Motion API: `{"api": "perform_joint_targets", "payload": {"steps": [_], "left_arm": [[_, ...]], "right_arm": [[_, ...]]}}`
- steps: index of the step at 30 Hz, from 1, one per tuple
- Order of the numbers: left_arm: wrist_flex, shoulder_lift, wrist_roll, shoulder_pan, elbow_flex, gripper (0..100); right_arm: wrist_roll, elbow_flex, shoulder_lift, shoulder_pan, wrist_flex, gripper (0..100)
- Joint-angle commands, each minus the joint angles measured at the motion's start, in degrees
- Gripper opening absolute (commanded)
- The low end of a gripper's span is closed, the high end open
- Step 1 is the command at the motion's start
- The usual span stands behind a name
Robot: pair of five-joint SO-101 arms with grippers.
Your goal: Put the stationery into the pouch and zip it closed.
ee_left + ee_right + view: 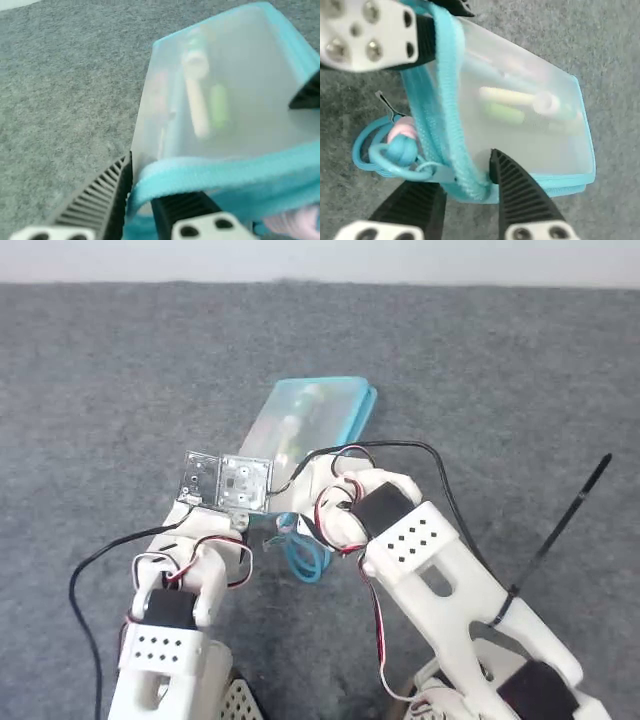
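Left end effector (pixel 141 182) on pouch (pixel 240 90) zipper edge, long axis away.

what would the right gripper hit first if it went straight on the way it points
The pouch: its zipper edge sits between the fingers of the right gripper, so it would likely push into that first.

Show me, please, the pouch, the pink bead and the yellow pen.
pouch (pixel 335 412), high view, clear side wall.
pink bead (pixel 400 133), right wrist view, its middle.
yellow pen (pixel 507 96), right wrist view, its barrel.
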Motion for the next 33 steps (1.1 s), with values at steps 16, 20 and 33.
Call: {"api": "perform_joint_targets", "payload": {"steps": [16, 20, 33], "left_arm": [[3.8, -9.1, -1.9, -2.1, -5.4, 15], [13.4, -22.1, -1.9, -2.3, -5.2, 15], [19.1, -23.0, -7.8, 11.1, -4.1, 16]], "right_arm": [[-28.4, 6.7, -0.3, 13.2, 0.3, 0.6], [-31.4, 6.7, -0.4, 16.4, -1.3, 0.6], [-36.9, 6.2, -1.0, 17.8, -1.5, 0.6]]}}
